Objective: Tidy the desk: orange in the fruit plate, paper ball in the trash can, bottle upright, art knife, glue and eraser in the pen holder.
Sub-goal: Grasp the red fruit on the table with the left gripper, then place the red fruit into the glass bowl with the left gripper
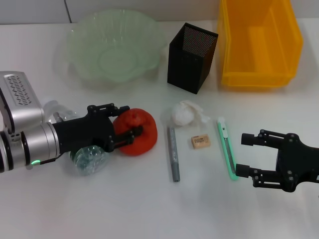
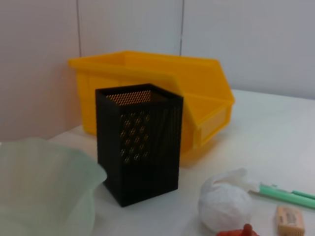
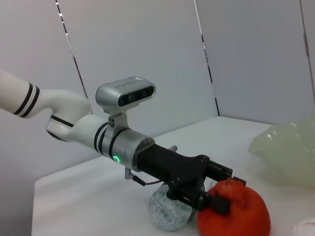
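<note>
Head view: the fruit plate, the pen holder and the yellow trash can stand in a row along the far side of the desk, all with nothing inside, well beyond both arms. The left end effector has its fingers clamped on the orange; the bottle lies on its side just under the arm behind it, mostly covered. The right end effector hovers with fingers spread, the green art knife just beside its fingertips; eraser, glue and paper ball lie between the two arms. The left wrist view cuts off the orange to a sliver and does not show its own fingers. Only the right wrist view shows the grip side-on.
</note>
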You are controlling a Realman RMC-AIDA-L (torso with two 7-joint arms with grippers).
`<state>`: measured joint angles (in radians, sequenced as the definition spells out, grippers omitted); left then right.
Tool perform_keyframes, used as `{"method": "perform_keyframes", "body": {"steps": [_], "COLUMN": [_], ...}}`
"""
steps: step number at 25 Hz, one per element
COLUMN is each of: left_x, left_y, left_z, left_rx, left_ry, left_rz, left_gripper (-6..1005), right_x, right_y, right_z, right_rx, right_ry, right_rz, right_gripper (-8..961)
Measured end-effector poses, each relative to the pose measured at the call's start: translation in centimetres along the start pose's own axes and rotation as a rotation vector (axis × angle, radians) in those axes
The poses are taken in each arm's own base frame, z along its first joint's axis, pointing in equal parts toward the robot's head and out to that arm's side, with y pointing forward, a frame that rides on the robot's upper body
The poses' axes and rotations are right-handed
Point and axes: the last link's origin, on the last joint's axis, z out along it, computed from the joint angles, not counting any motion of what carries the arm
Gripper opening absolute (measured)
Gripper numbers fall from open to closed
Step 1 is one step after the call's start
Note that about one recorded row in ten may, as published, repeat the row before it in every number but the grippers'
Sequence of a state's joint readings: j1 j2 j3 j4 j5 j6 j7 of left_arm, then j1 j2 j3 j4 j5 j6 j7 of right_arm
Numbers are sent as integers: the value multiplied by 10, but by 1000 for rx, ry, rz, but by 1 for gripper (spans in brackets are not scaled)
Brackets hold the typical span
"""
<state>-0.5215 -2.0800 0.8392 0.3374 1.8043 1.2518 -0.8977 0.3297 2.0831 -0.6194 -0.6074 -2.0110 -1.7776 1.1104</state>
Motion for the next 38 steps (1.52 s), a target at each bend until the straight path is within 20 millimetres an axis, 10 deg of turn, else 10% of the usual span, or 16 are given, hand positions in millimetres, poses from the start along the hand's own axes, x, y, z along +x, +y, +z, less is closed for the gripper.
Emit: {"method": "perform_keyframes", "body": {"steps": [12,18,26,38], "left_x": [40,78,80,81], "left_y": [0,-49,-83,-75], "left_z": [-13,-14,13,4], "left_rx": [-58,195,382,326], "left_ry": [208,338,237,273], "left_rz": [71,59,-40,-46], "left_gripper": [408,262,188,483], "right_x": [0,0,-2,-45], "right_y": [0,0,0,-23], "right_z": [0,0,1,-15], "right_rx": [1,2,-9,48], "right_ry": [-1,0,-5,78], "right_rz": [0,1,17,129], "right_gripper": [767,767,766,766]}}
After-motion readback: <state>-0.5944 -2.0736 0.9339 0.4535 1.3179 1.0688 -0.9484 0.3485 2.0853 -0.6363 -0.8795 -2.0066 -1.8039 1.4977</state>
